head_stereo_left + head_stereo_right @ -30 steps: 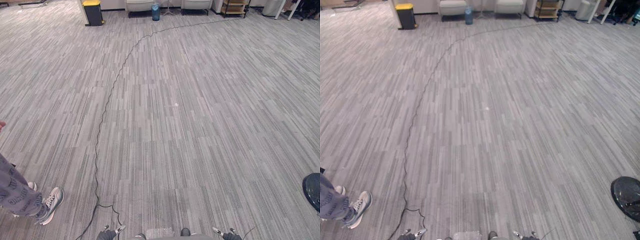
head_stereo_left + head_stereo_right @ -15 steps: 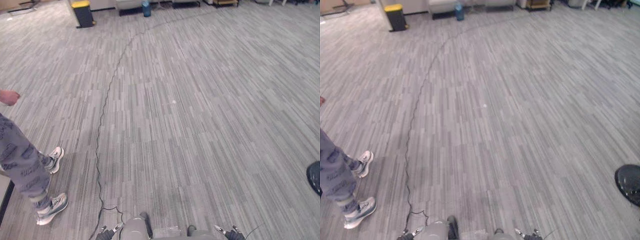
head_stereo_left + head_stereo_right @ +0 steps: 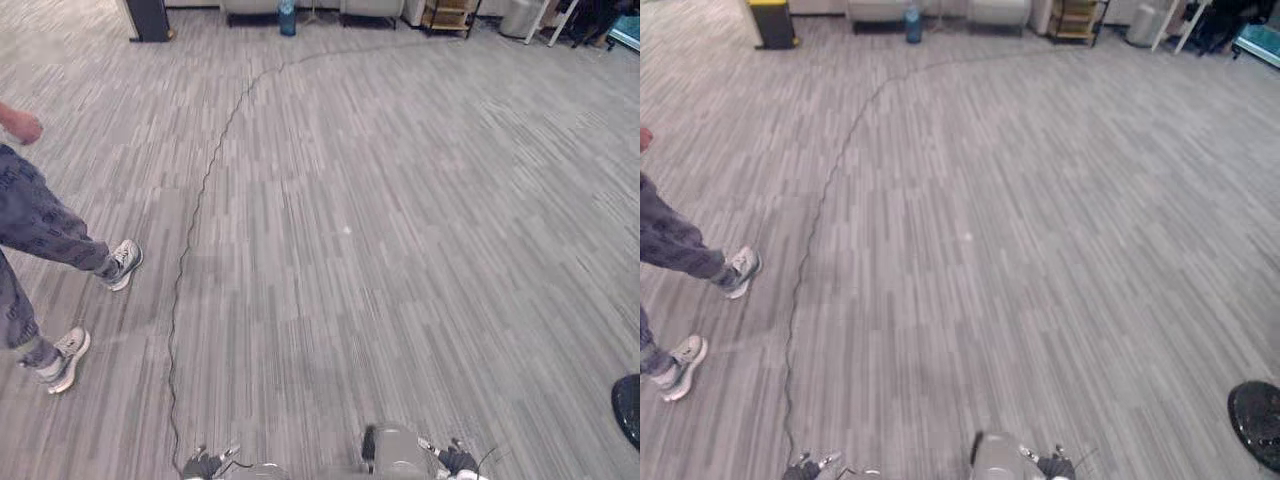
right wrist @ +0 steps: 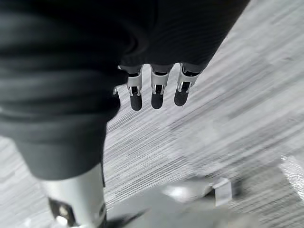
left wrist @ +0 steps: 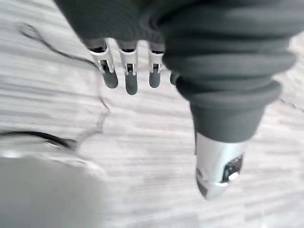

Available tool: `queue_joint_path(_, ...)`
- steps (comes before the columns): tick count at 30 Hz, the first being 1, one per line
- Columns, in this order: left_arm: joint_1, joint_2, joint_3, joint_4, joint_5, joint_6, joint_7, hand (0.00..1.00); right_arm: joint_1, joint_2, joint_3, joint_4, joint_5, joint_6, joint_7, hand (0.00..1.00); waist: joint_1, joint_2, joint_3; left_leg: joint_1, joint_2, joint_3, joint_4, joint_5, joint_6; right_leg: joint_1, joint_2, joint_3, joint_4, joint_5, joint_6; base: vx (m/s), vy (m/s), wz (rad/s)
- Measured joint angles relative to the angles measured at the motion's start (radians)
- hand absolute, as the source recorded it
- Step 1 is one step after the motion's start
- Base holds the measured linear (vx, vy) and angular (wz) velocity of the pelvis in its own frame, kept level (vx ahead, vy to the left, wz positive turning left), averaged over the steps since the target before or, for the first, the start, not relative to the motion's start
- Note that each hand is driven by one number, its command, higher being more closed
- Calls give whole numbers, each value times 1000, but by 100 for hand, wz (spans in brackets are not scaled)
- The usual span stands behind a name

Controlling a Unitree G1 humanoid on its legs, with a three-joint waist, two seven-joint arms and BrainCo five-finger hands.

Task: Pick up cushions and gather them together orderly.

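Note:
My left hand (image 5: pixel 127 72) hangs over the grey striped carpet (image 3: pixel 380 250) with its fingers straight and its thumb (image 5: pixel 217 175) apart, holding nothing. My right hand (image 4: pixel 155 88) hangs the same way on the other side, fingers straight and relaxed, thumb (image 4: pixel 76 204) apart, with only carpet past it. Both hands are open and touch nothing.
A person (image 3: pixel 40 225) in grey trousers and pale shoes strides along the left side. At the far end stand a yellow-lidded black bin (image 3: pixel 771 22), a blue bottle (image 3: pixel 288 18), pale seats (image 3: pixel 878 10) and a wooden shelf (image 3: pixel 447 14). A dark round base (image 3: pixel 1256 420) lies at lower right.
The whole picture has shifted, so the camera has moved. The person at the left has stepped forward and now stands with legs wide apart.

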Motion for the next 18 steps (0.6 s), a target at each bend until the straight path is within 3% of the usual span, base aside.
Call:
queue_joint_path(1,-5,-7,-1,-2,0,-1,-6,0,0,6,1,1,0,4,1,0,-12,-4,5,30,-1,-13,-12,0,0,1,13,1,-161,79,3,873,-160,78)
queue_joint_path(2,-6,-13,0,0,0,-1,-15,0,3,11,2,2,-2,12,3,0,-20,-27,11,80,-20,-33,-24,-1,-1,7,14,14,-281,160,0,616,-155,56)
queue_joint_path(3,-8,-19,1,4,1,-1,-16,0,5,10,1,3,-3,13,4,0,-23,-31,12,94,-17,-38,-24,-4,-7,12,17,31,-262,213,-22,765,-198,46)
queue_joint_path(4,-21,-44,13,18,6,-1,-18,0,2,5,-19,2,-4,18,7,0,-31,17,15,114,29,-56,19,9,-36,-6,38,34,-145,239,-94,884,-268,25)
queue_joint_path(5,-25,-58,28,18,21,-1,-18,0,-3,6,-45,-9,-7,17,11,0,-28,46,19,83,67,-65,127,47,-98,-5,50,13,-69,164,-110,731,-223,19)
queue_joint_path(7,-24,-77,73,19,23,0,-17,0,-1,6,-66,-24,-11,20,12,0,-31,61,25,21,110,-79,327,128,-135,36,68,-6,-31,93,-126,629,-222,3)
queue_joint_path(8,-18,-98,129,8,23,2,-19,0,12,11,-67,-55,-10,21,11,0,-29,70,29,-87,164,-98,601,284,-177,114,105,-5,-44,40,-132,971,-298,-7)
queue_joint_path(9,-14,-102,161,-16,23,2,-18,0,18,11,-64,-73,-10,22,7,0,-25,74,39,-182,220,-79,847,272,-180,204,146,3,-73,5,-139,684,-198,-14)
queue_joint_path(10,-11,-102,168,-27,23,2,-18,0,22,11,-63,-78,-9,22,5,0,-20,70,43,-211,240,-63,918,250,-175,239,155,4,-85,-6,-146,636,-131,-41)
queue_joint_path(11,2,-91,168,-66,22,0,-17,0,26,19,-51,-89,1,21,1,0,-1,47,54,-283,264,-6,1024,179,-145,341,176,35,-125,-41,-164,462,-82,-53)
queue_joint_path(12,10,-84,165,-92,20,-3,-17,0,23,28,-34,-91,3,19,-1,0,6,23,47,-360,266,40,1009,133,-121,412,182,59,-185,-52,-159,677,-114,-58)
queue_joint_path(13,12,-80,165,-101,20,-4,-17,0,20,32,-30,-91,3,18,-1,0,11,16,44,-395,264,62,980,115,-113,439,183,73,-210,-53,-158,542,-67,-62)
queue_joint_path(15,10,-83,166,-140,17,-9,-16,0,7,39,-35,-87,3,19,-2,0,38,-2,47,-493,222,119,699,66,-91,557,178,140,-298,-33,-123,564,-21,-74)
queue_joint_path(16,10,-86,166,-141,17,-12,-16,0,6,40,-37,-87,3,19,-3,0,43,-3,49,-504,207,118,634,67,-91,573,174,152,-307,-32,-122,552,76,-82)
queue_joint_path(18,11,-98,165,-139,6,-26,-13,0,-2,56,-40,-86,2,18,-5,0,55,-3,48,-527,97,31,227,143,-109,666,132,224,-367,-57,-85,605,191,-97)
